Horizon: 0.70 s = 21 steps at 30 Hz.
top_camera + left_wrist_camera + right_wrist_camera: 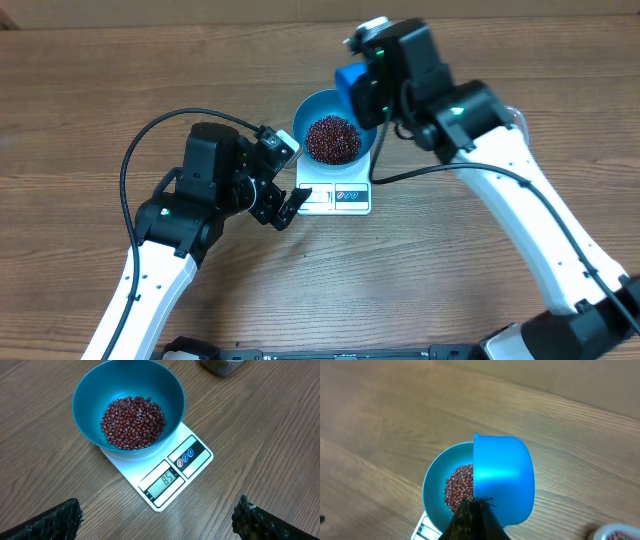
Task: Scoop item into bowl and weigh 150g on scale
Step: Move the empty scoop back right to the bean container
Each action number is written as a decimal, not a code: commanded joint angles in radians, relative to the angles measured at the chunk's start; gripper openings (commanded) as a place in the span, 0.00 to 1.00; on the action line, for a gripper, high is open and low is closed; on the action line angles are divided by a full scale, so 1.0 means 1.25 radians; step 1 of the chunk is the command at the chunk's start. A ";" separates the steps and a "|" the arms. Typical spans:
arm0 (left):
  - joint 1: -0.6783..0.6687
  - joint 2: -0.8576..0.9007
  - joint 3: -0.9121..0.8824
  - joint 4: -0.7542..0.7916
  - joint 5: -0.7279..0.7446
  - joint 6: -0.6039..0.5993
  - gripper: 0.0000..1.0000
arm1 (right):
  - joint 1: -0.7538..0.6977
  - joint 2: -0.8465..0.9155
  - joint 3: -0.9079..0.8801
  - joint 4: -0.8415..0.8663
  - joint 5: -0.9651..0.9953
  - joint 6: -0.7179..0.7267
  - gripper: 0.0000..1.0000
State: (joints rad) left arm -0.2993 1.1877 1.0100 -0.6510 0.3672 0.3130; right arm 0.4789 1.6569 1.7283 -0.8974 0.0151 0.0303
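Two pairs: left jaws wide beside scale [131, 468], right jaws tight on scoop [502, 480] above bowl [130, 380] rim.

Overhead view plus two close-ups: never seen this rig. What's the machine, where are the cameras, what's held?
Two white robot arms work at a wooden table. One picture looks down from above; the other two come from cameras on each wrist. On the table sits a white scale, display reading 85, carrying a blue bowl of red-brown beans. The left end effector is open and empty beside the scale. The right end effector is shut on a small blue scoop, held over the bowl.
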 commanded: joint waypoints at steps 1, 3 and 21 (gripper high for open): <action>0.004 0.001 0.021 0.001 0.012 -0.011 1.00 | -0.042 -0.038 0.028 -0.005 0.010 0.060 0.04; 0.004 0.001 0.021 0.001 0.012 -0.011 1.00 | -0.062 -0.038 0.027 -0.017 0.063 0.060 0.04; 0.004 0.001 0.021 0.001 0.012 -0.011 1.00 | -0.185 -0.019 -0.002 -0.102 0.347 0.068 0.04</action>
State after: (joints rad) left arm -0.2993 1.1877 1.0100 -0.6510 0.3672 0.3130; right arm 0.2817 1.6299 1.7329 -1.0225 0.4068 0.0998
